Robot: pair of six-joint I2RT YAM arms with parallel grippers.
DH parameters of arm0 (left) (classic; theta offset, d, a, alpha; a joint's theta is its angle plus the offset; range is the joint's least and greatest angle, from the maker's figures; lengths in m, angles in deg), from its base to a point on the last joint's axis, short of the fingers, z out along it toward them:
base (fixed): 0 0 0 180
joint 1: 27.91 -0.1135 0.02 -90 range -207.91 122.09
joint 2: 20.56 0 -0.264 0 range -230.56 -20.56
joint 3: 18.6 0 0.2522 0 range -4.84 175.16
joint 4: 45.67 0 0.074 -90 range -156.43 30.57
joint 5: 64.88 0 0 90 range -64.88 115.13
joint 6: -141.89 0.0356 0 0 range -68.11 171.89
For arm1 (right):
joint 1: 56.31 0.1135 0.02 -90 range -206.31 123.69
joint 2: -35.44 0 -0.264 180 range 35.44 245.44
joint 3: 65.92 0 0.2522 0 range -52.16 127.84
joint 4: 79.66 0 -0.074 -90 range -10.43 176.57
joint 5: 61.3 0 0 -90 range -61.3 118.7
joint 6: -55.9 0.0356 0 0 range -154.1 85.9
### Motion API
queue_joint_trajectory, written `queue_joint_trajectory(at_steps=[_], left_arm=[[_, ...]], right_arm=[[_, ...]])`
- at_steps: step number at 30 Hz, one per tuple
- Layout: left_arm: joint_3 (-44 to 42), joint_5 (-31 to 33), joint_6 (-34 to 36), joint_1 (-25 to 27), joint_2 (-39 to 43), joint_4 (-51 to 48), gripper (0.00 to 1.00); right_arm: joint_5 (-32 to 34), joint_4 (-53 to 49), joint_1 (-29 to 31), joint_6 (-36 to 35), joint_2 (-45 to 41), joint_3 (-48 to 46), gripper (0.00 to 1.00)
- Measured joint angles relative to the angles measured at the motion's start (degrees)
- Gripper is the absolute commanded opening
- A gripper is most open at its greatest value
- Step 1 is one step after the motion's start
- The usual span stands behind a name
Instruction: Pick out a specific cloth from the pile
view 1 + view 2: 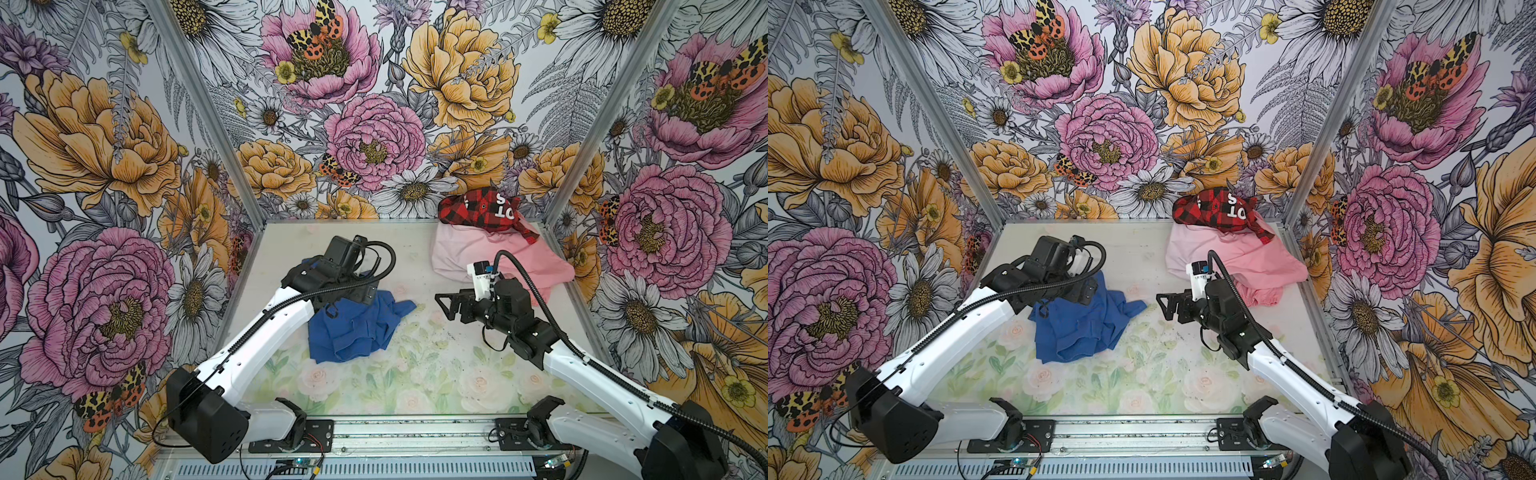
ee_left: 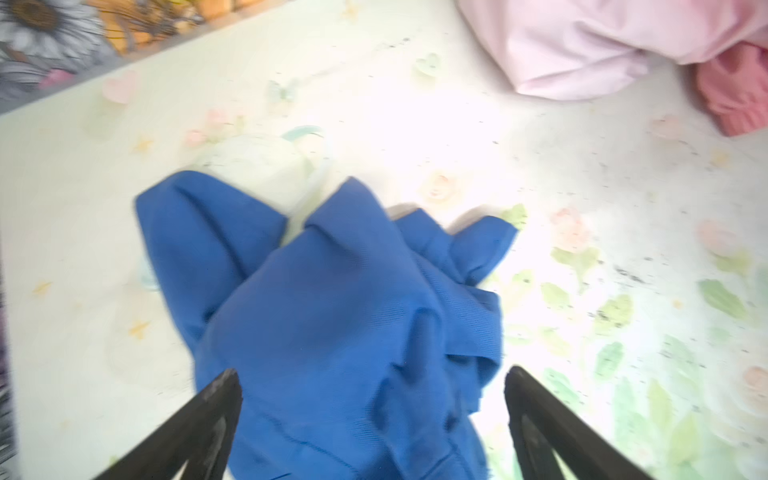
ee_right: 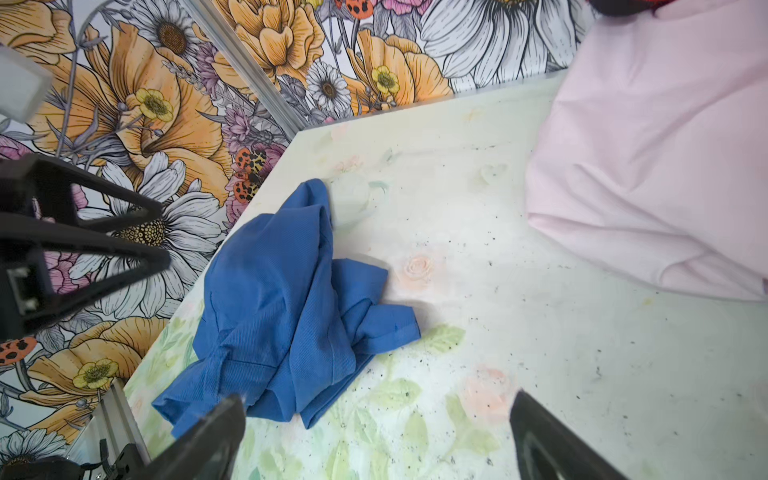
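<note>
The left gripper (image 2: 372, 386) is hovering with its jaws spread wide, clamping nothing. The royal-blue cloth (image 2: 340, 316) is lying loose beneath the black fingers (image 2: 212, 411). The right gripper (image 3: 378, 397) is likewise gaping and empty, pointing toward the cloth from the other side.

What I am worrying about: a raised fold is sitting well below the left fingers, so if that arm dips low it could be snagging the fabric and dragging it along — or the right gripper, sweeping past, could be nudging the nearest corner back toward the pile (image 1: 498, 253).

The cloth is looking plain, soft and thickly crumpled, with a sleeve-like flap sticking out. In both top views it is resting on the table (image 1: 415, 374) left of centre — well apart from the plaid garment (image 1: 482, 208) and the pale pink garment (image 1: 461, 253) heaped in the far right corner.
</note>
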Motion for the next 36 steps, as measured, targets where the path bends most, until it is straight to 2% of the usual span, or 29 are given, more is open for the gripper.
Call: queue_joint_trajectory(at_steps=[5,9,17,22,26,34,35,36], left_arm=[[-4.94,-3.17,5.6,-11.41,-0.85,-1.53,0.99],[-6.8,-4.37,8.07,-14.49,-5.6,-3.78,0.99],[0.74,-10.49,9.16,-24.46,-20.2,-2.95,0.99],[8.48,-13.53,9.31,-26.49,-31.36,-0.96,0.99],[10.47,-15.17,8.98,-26.97,-38.82,1.46,0.99],[11.41,-17.44,8.66,-27.12,-41.97,1.97,0.99],[11.41,-17.53,8.68,-27.17,-41.99,1.97,0.97],[11.41,-17.55,8.74,-27.15,-42.01,1.97,0.86]], right_arm=[[-0.66,1.18,0.0,0.02,0.68,0.07,0.99],[-0.83,1.18,0.0,0.02,0.02,0.07,0.99],[-0.83,1.2,0.0,0.02,-1.97,0.07,1.0],[-0.83,1.05,0.0,0.02,-1.97,0.07,1.0],[-0.76,1.03,0.0,0.02,-2.03,0.07,1.0],[-0.37,1.03,0.0,0.02,-2.03,0.13,1.0],[-0.37,1.03,0.0,0.02,-2.03,0.15,0.99],[-0.35,1.03,0.0,0.02,-2.03,0.15,0.99]])
